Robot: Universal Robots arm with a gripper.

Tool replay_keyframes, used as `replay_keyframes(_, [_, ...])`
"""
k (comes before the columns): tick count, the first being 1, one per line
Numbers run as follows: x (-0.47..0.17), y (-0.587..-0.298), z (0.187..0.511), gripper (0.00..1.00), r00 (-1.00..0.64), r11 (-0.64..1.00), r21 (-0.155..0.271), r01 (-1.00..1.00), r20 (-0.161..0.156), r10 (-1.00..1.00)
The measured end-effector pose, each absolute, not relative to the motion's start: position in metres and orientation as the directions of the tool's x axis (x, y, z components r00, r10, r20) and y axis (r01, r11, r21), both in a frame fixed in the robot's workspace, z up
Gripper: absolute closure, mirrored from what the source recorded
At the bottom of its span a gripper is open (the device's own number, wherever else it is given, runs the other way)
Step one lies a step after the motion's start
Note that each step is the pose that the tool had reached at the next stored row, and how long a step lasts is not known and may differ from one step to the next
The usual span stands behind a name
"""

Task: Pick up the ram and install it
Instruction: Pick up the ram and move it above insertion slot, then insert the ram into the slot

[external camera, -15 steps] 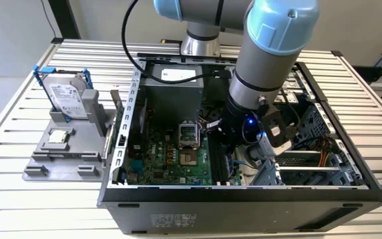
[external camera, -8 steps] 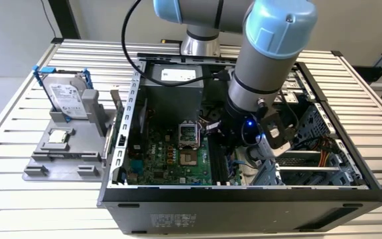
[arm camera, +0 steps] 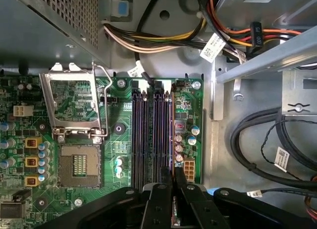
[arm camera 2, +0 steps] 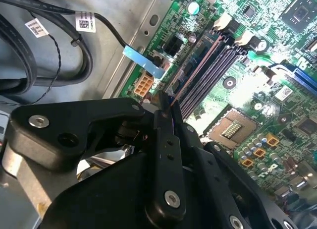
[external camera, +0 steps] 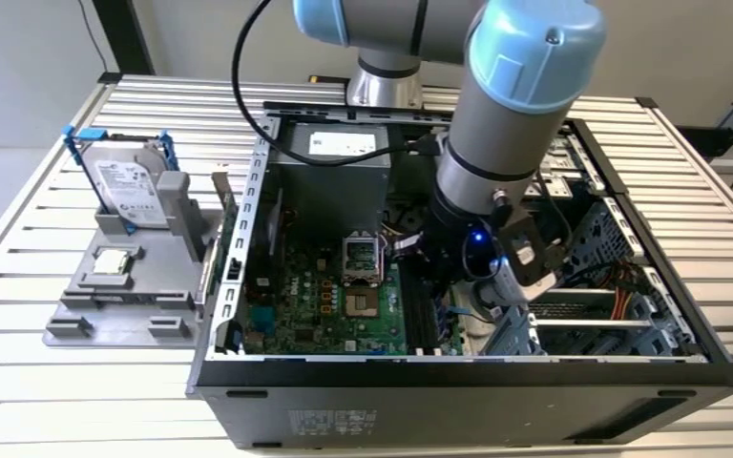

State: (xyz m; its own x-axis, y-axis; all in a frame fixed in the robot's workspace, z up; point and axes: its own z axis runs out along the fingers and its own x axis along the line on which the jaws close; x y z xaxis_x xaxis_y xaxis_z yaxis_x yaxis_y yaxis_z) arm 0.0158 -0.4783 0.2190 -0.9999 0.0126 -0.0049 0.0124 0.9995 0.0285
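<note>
The gripper (arm camera: 174,185) hangs inside the open computer case (external camera: 469,405), fingers pinched almost together on what looks like the ram (arm camera: 172,140), seen edge-on. The stick lies along the motherboard's (arm camera: 120,92) outermost memory slot.

One robot arm (external camera: 507,124) with one gripper (arm camera: 172,178), one open computer case (external camera: 469,412), one motherboard (external camera: 328,307) carrying four memory slots (arm camera: 144,135) and one processor socket (arm camera: 79,164); alongside, one grey stand (external camera: 87,326) bearing one hard drive (external camera: 125,181) and one processor chip (external camera: 115,262)
</note>
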Motion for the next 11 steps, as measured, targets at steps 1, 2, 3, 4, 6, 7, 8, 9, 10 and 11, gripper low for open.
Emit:
replay_keyframes(1, [0.0154, -0.4783, 0.2189, 1.0, -1.0, 1.0, 0.028, 0.013, -0.005, 0.013])
replay_keyframes(2, [0.0153, -0.4783, 0.2186, 1.0, -1.0, 1.0, 0.027, 0.012, -0.005, 0.013])
replay_keyframes(3, [0.0153, -0.4783, 0.2181, 1.0, -1.0, 1.0, 0.026, 0.012, -0.005, 0.012])
replay_keyframes(4, [0.0153, -0.4783, 0.2174, 1.0, -1.0, 1.0, 0.024, 0.012, -0.005, 0.012])
replay_keyframes(6, [0.0151, -0.4783, 0.2161, 1.0, -1.0, 1.0, 0.021, 0.012, -0.004, 0.012])
replay_keyframes(7, [0.0149, -0.4783, 0.2159, 1.0, -1.0, 1.0, 0.02, 0.012, -0.004, 0.013])
replay_keyframes(8, [0.0148, -0.4782, 0.2158, 1.0, -1.0, 1.0, 0.019, 0.012, -0.004, 0.012])
replay_keyframes(9, [0.0148, -0.4782, 0.2158, 1.0, -1.0, 1.0, 0.018, 0.012, -0.004, 0.012])
replay_keyframes(10, [0.0148, -0.4782, 0.2158, 1.0, -1.0, 1.0, 0.018, 0.012, -0.004, 0.012])
replay_keyframes(11, [0.0147, -0.4781, 0.2157, 1.0, -1.0, 1.0, 0.018, 0.012, -0.004, 0.012])
